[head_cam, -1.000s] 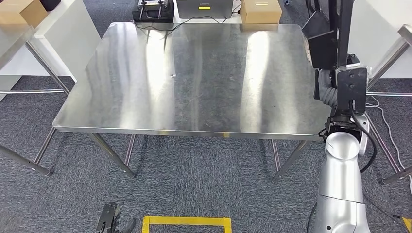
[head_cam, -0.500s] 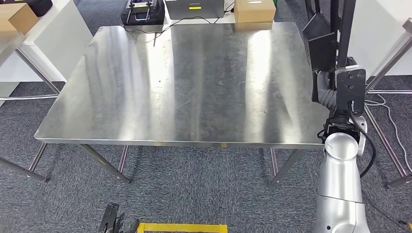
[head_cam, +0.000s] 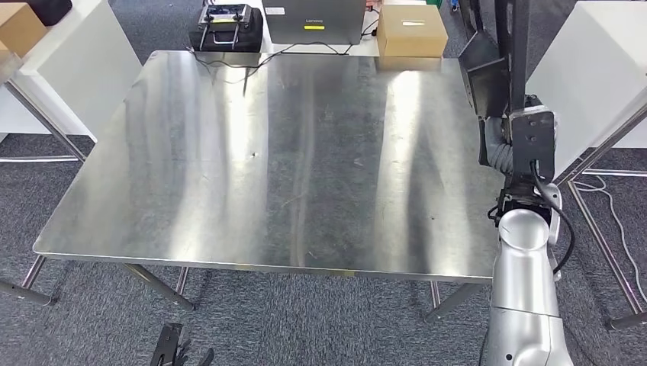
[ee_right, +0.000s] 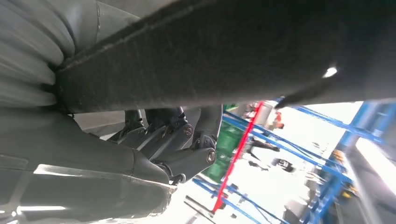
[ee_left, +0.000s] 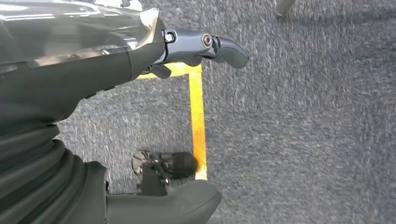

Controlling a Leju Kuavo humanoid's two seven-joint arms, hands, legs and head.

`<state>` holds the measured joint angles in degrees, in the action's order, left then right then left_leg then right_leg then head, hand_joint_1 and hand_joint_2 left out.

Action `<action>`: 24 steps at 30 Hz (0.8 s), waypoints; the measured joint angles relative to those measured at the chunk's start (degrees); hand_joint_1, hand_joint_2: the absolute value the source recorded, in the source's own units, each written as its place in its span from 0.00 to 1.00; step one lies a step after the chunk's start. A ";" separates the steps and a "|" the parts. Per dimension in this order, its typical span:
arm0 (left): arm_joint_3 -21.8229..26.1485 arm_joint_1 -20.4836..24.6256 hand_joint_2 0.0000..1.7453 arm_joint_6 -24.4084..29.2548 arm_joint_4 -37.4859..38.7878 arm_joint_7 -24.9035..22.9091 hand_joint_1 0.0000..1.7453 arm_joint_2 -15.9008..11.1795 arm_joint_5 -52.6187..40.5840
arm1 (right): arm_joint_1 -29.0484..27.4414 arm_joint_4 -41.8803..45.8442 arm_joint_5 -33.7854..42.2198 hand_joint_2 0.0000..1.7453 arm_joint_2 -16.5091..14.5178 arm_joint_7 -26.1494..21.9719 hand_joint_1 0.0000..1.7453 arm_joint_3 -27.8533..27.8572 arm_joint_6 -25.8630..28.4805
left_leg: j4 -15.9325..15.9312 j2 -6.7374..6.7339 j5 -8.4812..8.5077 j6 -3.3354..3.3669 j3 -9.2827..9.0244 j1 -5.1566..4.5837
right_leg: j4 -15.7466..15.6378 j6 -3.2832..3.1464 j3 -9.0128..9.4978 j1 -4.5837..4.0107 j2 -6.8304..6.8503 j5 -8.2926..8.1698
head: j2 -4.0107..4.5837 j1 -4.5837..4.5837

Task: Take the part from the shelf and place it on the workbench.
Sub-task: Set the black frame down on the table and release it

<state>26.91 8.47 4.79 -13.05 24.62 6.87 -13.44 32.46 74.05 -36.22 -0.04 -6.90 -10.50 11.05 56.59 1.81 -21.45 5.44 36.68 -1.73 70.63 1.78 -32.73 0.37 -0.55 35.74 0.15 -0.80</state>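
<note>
The right robot hand (ee_right: pixel 173 140) is raised beside the far right edge of the tabletop (head_cam: pixel 290 152), its fingers wrapped under a dark, flat part (head_cam: pixel 490 72) that stands up above the wrist in the head view. From the right wrist camera the same part crosses the picture as a broad dark slab with a rough edge, the fingers curled against its underside, so the grip looks firm. The left robot hand (ee_left: pixel 140 60) hangs low over grey carpet (ee_left: pixel 303 116) marked with a yellow line (ee_left: pixel 197 116); its fingers are loosely curled around nothing, thumb apart from them.

Judging by this, the pickup is done: the part is off the shelf and carried in the right hand. What remains is the placing. The part is held in the air at the tabletop's right side, not resting on the steel. The surface in front is bare and reflective, with a cardboard box (head_cam: pixel 412 30) and dark equipment (head_cam: pixel 225 27) beyond its far edge.
</note>
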 joint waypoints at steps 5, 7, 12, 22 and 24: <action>0.00 0.29 1.00 0.33 0.00 0.36 0.00 0.26 0.09 | 2.93 -5.85 -14.30 1.00 0.43 6.66 1.00 -2.35 1.26 | 0.02 0.66 -2.49 -0.66 -2.66 -0.02 | -7.63 1.80 -3.63 0.03 -0.01 -4.97 | 0.00 0.01; 0.00 0.58 1.00 0.94 0.00 1.14 0.00 0.38 0.13 | 4.95 -10.42 -20.47 1.00 0.50 8.95 1.00 -3.41 2.52 | 0.15 0.94 -3.21 -1.10 -3.19 -0.09 | -12.58 1.31 -2.74 -0.23 0.01 -9.97 | 0.00 -0.01; 0.10 1.07 1.00 0.76 -0.07 2.52 0.00 0.40 0.72 | 10.37 -21.51 -31.60 1.00 -0.44 12.68 1.00 -5.89 5.13 | 2.60 0.37 -4.67 -2.52 -2.02 -0.13 | -14.10 -1.46 -1.26 0.42 0.19 -11.48 | 0.00 -0.17; 0.25 1.76 1.00 -0.45 -0.11 3.07 0.00 -0.04 0.85 | 16.21 -37.63 -42.79 1.00 -3.37 17.71 1.00 -8.64 4.53 | 1.11 -1.89 -0.87 -6.04 0.79 3.08 | -14.29 -0.76 0.75 1.32 0.45 -9.83 | 0.00 -0.62; 0.34 2.00 1.00 -0.36 -0.14 2.97 0.00 -0.06 1.25 | 17.18 -40.33 -43.91 1.00 -4.00 18.32 1.00 -9.07 4.19 | 0.14 -1.74 -1.24 -5.20 0.20 2.55 | -14.45 -0.07 0.71 1.18 0.50 -9.65 | 0.00 -0.65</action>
<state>27.24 10.47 4.43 -13.19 27.58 6.81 -12.19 49.63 33.72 -80.13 -4.04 11.42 -19.57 15.24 56.73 0.07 -22.69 0.24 36.88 0.83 56.17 1.71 -32.02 1.55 -0.05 26.09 0.15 -1.45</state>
